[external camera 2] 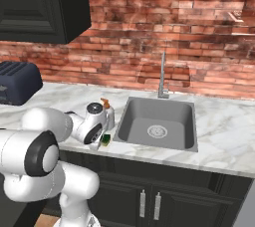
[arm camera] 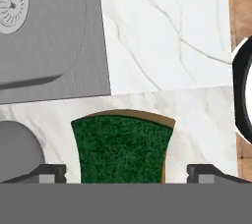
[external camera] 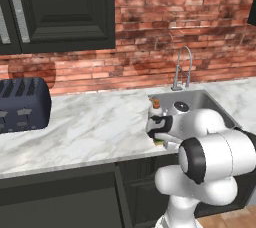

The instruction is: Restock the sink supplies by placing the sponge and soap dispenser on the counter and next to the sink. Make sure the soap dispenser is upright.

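Note:
The dark green sponge (arm camera: 123,149) with a yellow layer lies flat on the white marble counter (arm camera: 162,31), just left of the sink (arm camera: 49,36) near its front corner. My gripper (arm camera: 126,174) hangs right over it, open, with a gap between each fingertip and the sponge's sides. The sponge (external camera 2: 106,140) peeks out under the hand in the right base view. The white soap dispenser (external camera 2: 107,115) with its orange-brown nozzle stands upright on the counter just behind the hand, by the sink's left rim; in the left base view the soap dispenser (external camera: 155,108) is partly hidden by the hand.
A dark toaster (external camera: 22,104) sits on the counter far to the left. The chrome faucet (external camera 2: 163,76) rises behind the sink (external camera 2: 184,121) against the brick wall. Dark upper cabinets (external camera: 60,12) hang above the left counter. The counter's front edge runs close to the sponge.

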Controlling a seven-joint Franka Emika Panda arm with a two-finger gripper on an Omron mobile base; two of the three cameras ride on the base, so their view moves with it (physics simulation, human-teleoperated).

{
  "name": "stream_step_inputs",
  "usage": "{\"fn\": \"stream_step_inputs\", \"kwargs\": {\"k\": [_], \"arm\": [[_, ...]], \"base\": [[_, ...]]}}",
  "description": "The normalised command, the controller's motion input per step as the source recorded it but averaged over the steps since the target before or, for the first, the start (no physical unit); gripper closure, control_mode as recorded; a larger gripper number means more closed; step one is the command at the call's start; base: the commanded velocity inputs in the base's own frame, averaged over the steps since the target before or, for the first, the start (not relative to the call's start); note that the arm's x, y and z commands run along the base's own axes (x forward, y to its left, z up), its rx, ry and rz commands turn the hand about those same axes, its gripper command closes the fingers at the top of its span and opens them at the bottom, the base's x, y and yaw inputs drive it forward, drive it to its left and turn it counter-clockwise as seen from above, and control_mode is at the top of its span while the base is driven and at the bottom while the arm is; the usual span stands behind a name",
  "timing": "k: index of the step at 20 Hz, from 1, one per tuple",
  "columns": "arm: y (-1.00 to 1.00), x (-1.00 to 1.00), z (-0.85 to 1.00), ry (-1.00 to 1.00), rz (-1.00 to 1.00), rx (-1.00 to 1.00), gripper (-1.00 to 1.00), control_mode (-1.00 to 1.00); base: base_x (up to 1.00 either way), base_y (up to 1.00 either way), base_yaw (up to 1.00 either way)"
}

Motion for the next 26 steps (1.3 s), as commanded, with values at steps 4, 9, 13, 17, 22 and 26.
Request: {"fn": "stream_step_inputs", "kwargs": {"k": [4, 9, 13, 17, 22, 26], "arm": [[0.0, -0.33, 0.22, -0.1, -0.02, 0.0, -1.0, -1.0], [0.0, -0.3, 0.41, -0.07, -0.04, 0.0, -1.0, -1.0], [0.0, -0.38, 0.59, -0.04, -0.06, 0.0, -1.0, -1.0], [0.01, -0.38, 0.68, -0.01, -0.05, 0.0, -1.0, -1.0], [0.02, -0.34, 0.7, 0.0, -0.06, -0.02, -1.0, -1.0], [0.01, -0.36, 0.66, 0.0, -0.06, -0.02, -1.0, -1.0]], "base": [[0.0, 0.0, 0.0], [0.0, 0.0, 0.0], [0.0, 0.0, 0.0], [0.0, 0.0, 0.0], [0.0, 0.0, 0.0], [0.0, 0.0, 0.0]]}}
